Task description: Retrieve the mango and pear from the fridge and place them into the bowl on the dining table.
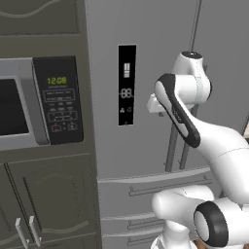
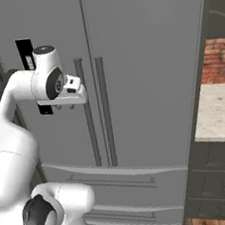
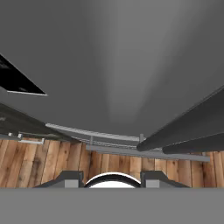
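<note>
White robot arm in the foreground reaches toward the closed fridge (image 2: 142,56). Its claw (image 2: 68,106) hangs empty, fingers partly apart, just left of the left door's upright bar handle (image 2: 87,112), which runs vertically. Mango and pear presumably sit behind the shut doors.

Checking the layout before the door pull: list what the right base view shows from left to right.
Black display panel → tool → left door handle → right door handle → brick wall above a speckled counter.
</note>
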Robot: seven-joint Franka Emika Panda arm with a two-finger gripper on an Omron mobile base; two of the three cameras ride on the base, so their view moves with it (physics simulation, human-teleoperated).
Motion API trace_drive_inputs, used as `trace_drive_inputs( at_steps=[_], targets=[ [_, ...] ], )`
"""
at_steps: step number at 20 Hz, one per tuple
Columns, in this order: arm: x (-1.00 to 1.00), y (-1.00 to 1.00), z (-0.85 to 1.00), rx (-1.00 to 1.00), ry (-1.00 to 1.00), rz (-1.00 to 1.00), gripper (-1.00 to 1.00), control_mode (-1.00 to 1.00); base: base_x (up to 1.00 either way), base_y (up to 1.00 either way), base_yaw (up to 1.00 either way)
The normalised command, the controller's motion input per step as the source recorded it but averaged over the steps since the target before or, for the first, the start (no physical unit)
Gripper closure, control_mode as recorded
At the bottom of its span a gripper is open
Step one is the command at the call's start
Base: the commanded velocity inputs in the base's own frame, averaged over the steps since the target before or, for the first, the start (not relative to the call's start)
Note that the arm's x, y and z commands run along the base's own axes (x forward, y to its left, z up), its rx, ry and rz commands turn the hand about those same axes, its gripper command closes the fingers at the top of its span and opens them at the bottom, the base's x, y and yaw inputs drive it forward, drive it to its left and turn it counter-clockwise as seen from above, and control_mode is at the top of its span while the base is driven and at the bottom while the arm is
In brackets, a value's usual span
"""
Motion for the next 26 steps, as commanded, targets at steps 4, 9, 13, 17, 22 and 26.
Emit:
trace_drive_inputs(
  at_steps=[4,9,13,17,22,26],
  targets=[
    [-0.13,-0.05,0.0,0.0,0.0,0.0,-1.0,-1.0,0.0,0.0,0.0],
    [-0.38,-0.26,-0.04,0.0,-0.03,0.0,-1.0,-1.0,0.0,0.0,0.0],
    [-0.5,-0.4,-0.04,0.02,-0.09,0.0,-1.0,-1.0,0.0,0.0,0.0],
    [-0.39,-0.3,0.0,0.02,-0.09,0.0,-1.0,-1.0,0.0,0.0,0.0],
    [-0.32,-0.19,0.0,0.0,-0.08,0.0,-1.0,-1.0,0.0,0.0,0.0],
    [-0.34,-0.17,0.0,0.0,-0.07,0.0,-1.0,-1.0,0.0,0.0,0.0]
  ],
)
